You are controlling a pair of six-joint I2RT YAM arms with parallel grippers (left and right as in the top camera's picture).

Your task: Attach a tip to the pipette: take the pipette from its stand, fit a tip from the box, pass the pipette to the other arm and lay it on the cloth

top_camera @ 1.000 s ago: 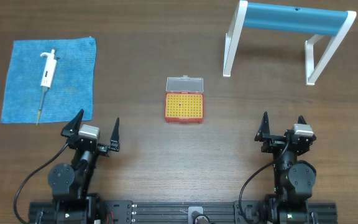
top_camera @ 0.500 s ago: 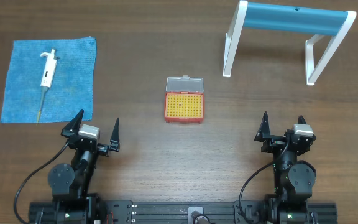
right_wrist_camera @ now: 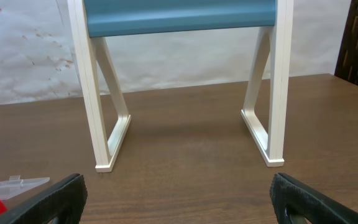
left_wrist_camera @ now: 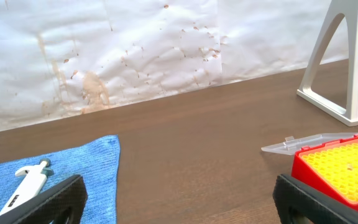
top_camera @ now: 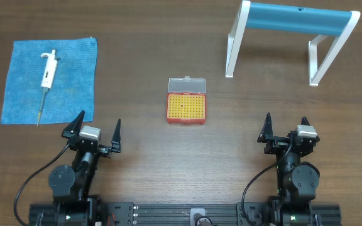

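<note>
The white pipette (top_camera: pixel 47 72) lies on the blue cloth (top_camera: pixel 74 81) at the far left, its yellow tip pointing toward the table's front; its head (left_wrist_camera: pixel 27 186) also appears in the left wrist view, on the cloth (left_wrist_camera: pixel 98 168). The red tip box (top_camera: pixel 186 108) with yellow tips stands at mid-table, its clear lid folded back; one corner (left_wrist_camera: pixel 340 165) is near my left gripper. The white stand with a blue bar (top_camera: pixel 294 22) is at the back right, nothing hanging on it (right_wrist_camera: pixel 179 15). My left gripper (top_camera: pixel 95 130) and right gripper (top_camera: pixel 286 125) rest open near the front edge, holding nothing.
A white papered wall (left_wrist_camera: pixel 135 50) runs behind the brown wooden table (top_camera: pixel 137 63). The stand's white legs (right_wrist_camera: pixel 107 143) rise ahead of the right gripper. Bare wood lies between the box and both grippers.
</note>
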